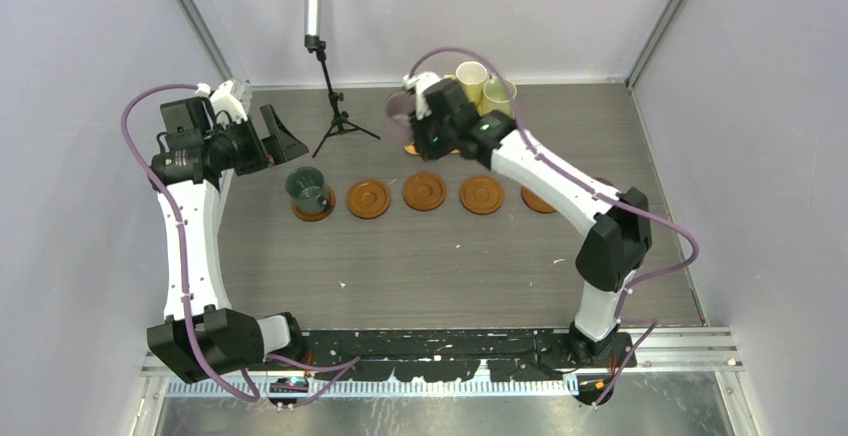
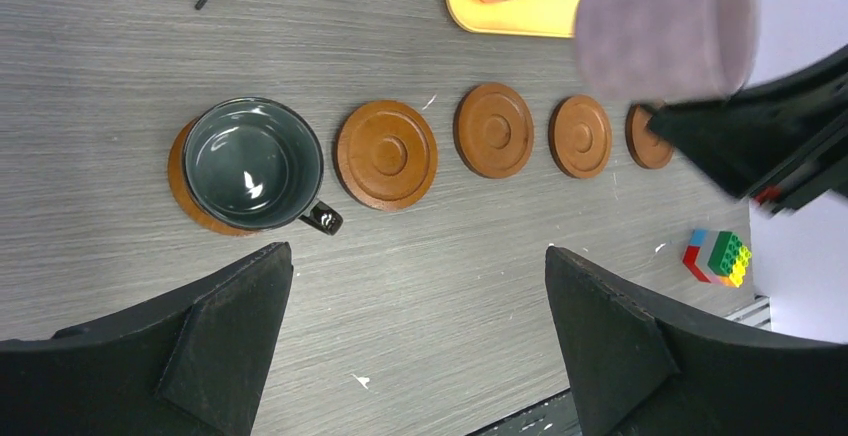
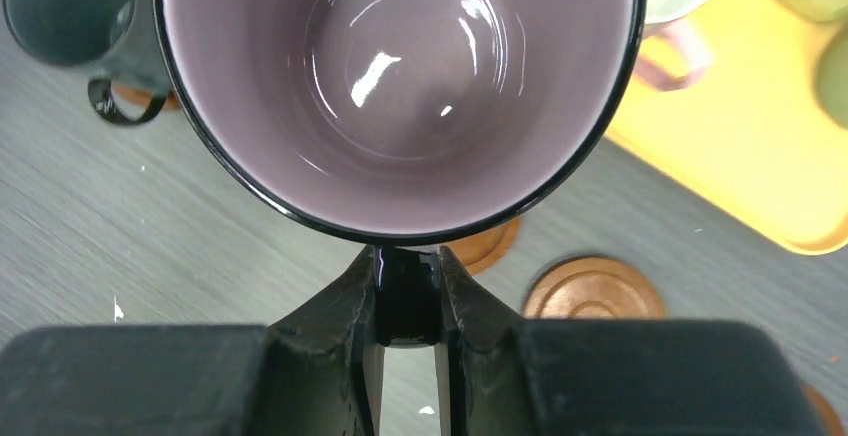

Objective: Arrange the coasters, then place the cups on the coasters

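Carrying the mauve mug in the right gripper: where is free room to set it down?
Free: four round brown wooden coasters in the row beside the dark green ceramic mug, and the grey table on the near side of that row. Crowded: the yellow-orange tray of mugs behind.

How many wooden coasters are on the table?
5 coasters: one under the dark cup, four bare in a row beside it; the right arm may hide another.

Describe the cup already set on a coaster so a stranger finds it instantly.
Find the row of brown coasters across the grey table. At its left end stands the dark green cup. It alone sits on a coaster; neighbouring coasters are bare.
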`<act>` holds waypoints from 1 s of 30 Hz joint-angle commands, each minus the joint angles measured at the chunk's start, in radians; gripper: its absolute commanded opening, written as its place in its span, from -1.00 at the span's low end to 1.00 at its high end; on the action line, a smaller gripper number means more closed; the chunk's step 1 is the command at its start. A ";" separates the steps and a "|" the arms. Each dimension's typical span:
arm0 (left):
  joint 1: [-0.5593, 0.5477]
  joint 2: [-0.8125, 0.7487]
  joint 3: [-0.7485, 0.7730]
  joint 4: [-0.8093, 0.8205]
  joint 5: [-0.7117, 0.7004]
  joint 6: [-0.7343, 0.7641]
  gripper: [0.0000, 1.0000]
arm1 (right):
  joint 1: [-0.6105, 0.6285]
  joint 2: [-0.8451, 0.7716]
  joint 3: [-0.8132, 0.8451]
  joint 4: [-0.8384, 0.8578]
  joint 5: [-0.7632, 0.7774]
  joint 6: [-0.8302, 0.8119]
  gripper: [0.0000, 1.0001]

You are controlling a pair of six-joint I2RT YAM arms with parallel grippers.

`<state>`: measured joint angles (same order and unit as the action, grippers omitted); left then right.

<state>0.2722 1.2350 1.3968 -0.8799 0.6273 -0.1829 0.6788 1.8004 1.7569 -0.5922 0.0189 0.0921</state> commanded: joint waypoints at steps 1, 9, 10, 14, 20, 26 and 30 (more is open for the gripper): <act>-0.001 -0.036 0.007 0.035 -0.027 -0.018 0.99 | 0.139 0.003 -0.009 0.113 0.238 0.062 -0.99; -0.001 -0.038 0.007 0.042 -0.042 -0.029 0.99 | 0.275 0.113 -0.055 0.262 0.285 0.092 -0.99; -0.001 -0.038 0.005 0.042 -0.044 -0.029 0.99 | 0.282 0.128 -0.053 0.271 0.283 0.094 -0.99; -0.001 -0.037 0.002 0.045 -0.044 -0.029 0.99 | 0.305 0.192 -0.021 0.282 0.301 0.108 -0.99; -0.001 -0.035 -0.005 0.055 -0.042 -0.030 0.99 | 0.310 0.266 0.001 0.298 0.332 0.124 -0.99; -0.001 -0.029 -0.010 0.061 -0.042 -0.030 0.99 | 0.312 0.309 0.005 0.304 0.334 0.157 -0.99; -0.002 -0.027 -0.012 0.064 -0.041 -0.030 0.99 | 0.314 0.321 -0.001 0.307 0.326 0.178 -1.00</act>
<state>0.2722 1.2259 1.3903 -0.8635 0.5842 -0.2058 0.9848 2.1468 1.6924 -0.4088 0.3061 0.2264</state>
